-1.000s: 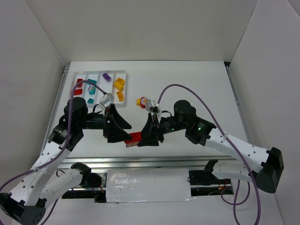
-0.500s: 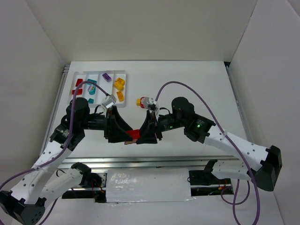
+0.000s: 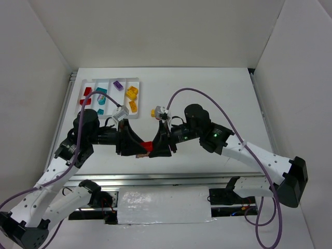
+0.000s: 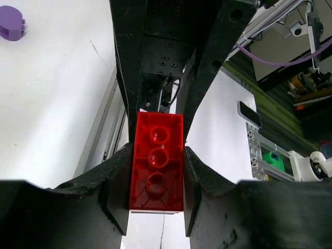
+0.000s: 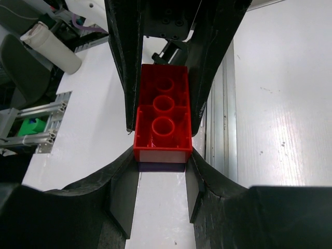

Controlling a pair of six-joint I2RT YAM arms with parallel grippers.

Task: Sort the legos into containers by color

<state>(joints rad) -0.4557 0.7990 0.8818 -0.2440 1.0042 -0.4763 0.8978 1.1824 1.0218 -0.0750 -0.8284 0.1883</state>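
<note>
**Fig.: two-arm grasp, mid-sort.** L jaws and R jaws meet tip to tip above the table [image 3: 207, 93], both narrowed onto one red brick [image 4: 157, 162]. Each pair clamps the brick's long sides, L at one end and R at the other, so it bridges the two sets of jaws, hollow underside toward both wrist cams. R wrist view shows a thin dark layer [image 5: 162, 166], prob. purple, stuck to the brick's end face between the R jaws. Judged a two-colour stack that needs splitting before binning.

Progress: the white tray [image 3: 109, 79] lies beyond the L jaws, well apart. Its four compartments already hold red bricks [image 3: 87, 92], teal bricks [image 3: 101, 96], a purple brick [image 3: 119, 85] and yellow bricks [image 3: 132, 93], one colour per lane as far as visible. Left to do: the held stack, plus a small yellow piece [image 3: 154, 111] loose on the table behind the R jaws. Judged approx. most of the way through.
</note>
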